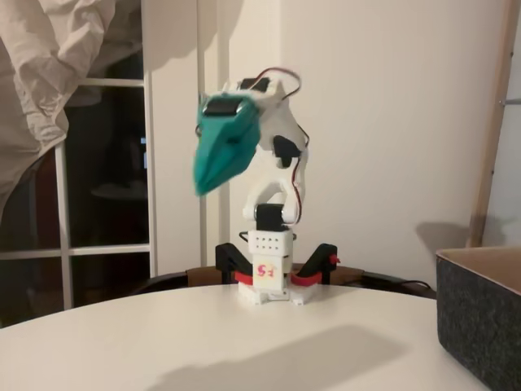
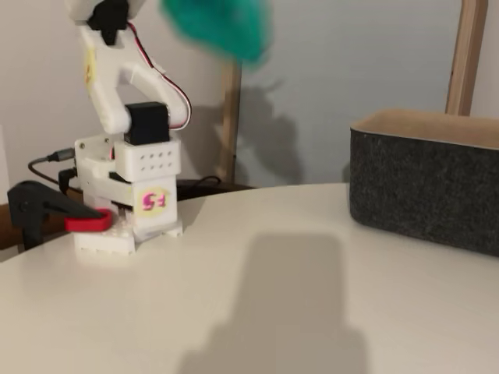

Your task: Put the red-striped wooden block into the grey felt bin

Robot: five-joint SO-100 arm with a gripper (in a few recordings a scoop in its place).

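A white robot arm with a teal gripper (image 1: pixel 218 159) stands at the far edge of a round, pale worktop (image 1: pixel 203 342). The arm is folded high above its base, and the gripper points roughly level toward the camera, well above the worktop. In both fixed views the teal part is blurred by motion, but the jaws are pressed together, and nothing sits between them.

The grey felt bin (image 1: pixel 480 314) rests on the worktop at its right edge, upright, its open top facing up and its tan lining showing along the rim. It is well apart from the arm's base. Standing open-side-up, it is ready to take something dropped in from above, and the raised arm suits a carry over its tall wall; that is a judgement.

The red-striped wooden block cannot be made out anywhere on the bare worktop. It may be hidden inside the bin, whose floor is out of sight; I cannot tell.

The white base (image 1: pixel 266 273) is pinned to the worktop's far edge by clamps with red pads (image 2: pixel 86 224), which keep the arm from tipping as it swings. A dark shadow lies across the middle of the worktop.

Counted: one arm, one gripper, one bin, two clamps in a fixed view (image 1: pixel 313 269), and no block clearly seen.
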